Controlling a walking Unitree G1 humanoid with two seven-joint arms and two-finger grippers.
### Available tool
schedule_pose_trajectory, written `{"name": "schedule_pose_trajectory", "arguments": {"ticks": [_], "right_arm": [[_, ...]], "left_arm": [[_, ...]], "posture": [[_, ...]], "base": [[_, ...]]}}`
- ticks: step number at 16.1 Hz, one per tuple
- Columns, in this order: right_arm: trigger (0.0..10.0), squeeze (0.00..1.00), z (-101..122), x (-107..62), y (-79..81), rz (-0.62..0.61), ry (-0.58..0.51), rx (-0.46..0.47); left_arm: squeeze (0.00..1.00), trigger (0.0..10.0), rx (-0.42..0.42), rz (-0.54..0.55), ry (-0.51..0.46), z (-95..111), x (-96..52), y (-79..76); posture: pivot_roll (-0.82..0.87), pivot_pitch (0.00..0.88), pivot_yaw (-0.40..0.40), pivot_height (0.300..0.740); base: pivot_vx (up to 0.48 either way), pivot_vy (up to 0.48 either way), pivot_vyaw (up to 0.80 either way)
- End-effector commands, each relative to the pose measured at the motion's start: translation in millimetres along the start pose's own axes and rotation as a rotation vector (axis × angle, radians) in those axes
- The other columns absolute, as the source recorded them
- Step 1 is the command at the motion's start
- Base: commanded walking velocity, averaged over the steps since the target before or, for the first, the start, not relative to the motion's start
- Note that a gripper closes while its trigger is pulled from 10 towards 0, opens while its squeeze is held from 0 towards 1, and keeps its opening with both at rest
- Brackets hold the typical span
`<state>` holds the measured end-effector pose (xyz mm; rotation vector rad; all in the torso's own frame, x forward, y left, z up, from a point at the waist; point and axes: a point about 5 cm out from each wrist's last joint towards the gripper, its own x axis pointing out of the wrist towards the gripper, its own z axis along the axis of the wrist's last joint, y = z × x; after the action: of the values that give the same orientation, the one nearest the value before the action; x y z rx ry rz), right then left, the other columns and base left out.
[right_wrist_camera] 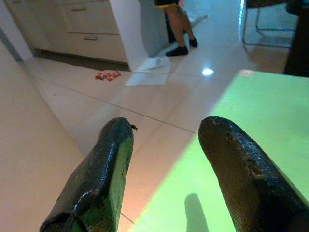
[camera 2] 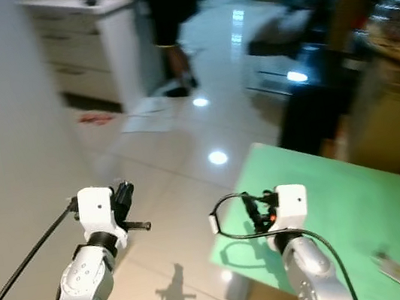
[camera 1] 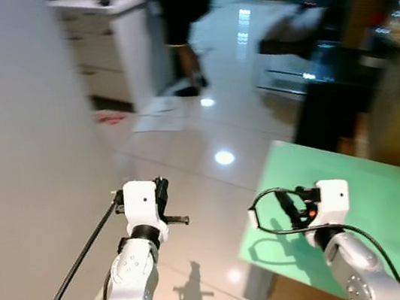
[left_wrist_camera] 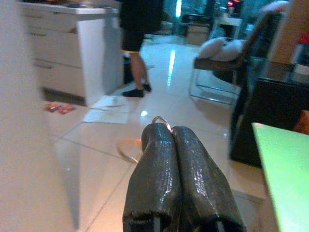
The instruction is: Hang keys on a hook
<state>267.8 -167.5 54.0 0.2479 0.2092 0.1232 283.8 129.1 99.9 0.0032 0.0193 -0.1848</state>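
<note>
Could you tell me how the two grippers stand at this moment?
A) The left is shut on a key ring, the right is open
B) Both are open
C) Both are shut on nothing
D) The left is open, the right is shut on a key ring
A: the left gripper has its fingers pressed together with a key ring poking out at the tips, while the right gripper has a wide gap between its fingers.

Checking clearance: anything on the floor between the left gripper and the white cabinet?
Mostly bare glossy tile in the left wrist view. Near the white cabinet lie a sheet of paper and red scraps. Left gripper pinches a key ring.
</note>
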Motion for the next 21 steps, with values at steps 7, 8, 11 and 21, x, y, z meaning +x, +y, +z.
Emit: {"name": "schedule_pose_trajectory", "arguments": {"ticks": [7, 8, 11, 21], "right_arm": [[10.0, 0.00, 6.3, 12.7, 12.9, 0.070, -0.013, -0.023], [10.0, 0.00, 4.3, 12.7, 15.6, 0.073, -0.012, -0.022], [10.0, 0.00, -3.1, 11.1, 19.0, 0.097, 0.043, -0.090], [10.0, 0.00, 7.1, 22.2, 19.2, 0.134, 0.007, -0.101]], "left_arm": [[0.00, 10.0, 0.095, -0.023, -0.009, 3.6, 2.4, -4.5], [0.00, 10.0, 0.098, -0.006, -0.009, 3.1, 1.7, -3.0], [0.00, 10.0, -0.060, 0.012, 0.008, 0.4, 2.1, -1.2], [0.00, 10.0, 0.089, 0.006, -0.021, 5.0, 15.3, -10.1]], "posture": [[-0.02, 0.000, -0.045, 0.740], [-0.02, 0.000, -0.042, 0.740], [-0.03, 0.000, -0.048, 0.740], [-0.02, 0.000, -0.080, 0.740]], "base": [[-0.079, 0.429, 0.57], [-0.311, 0.368, 0.66], [0.000, 0.000, 0.43], [0.000, -0.427, 0.60]]}}
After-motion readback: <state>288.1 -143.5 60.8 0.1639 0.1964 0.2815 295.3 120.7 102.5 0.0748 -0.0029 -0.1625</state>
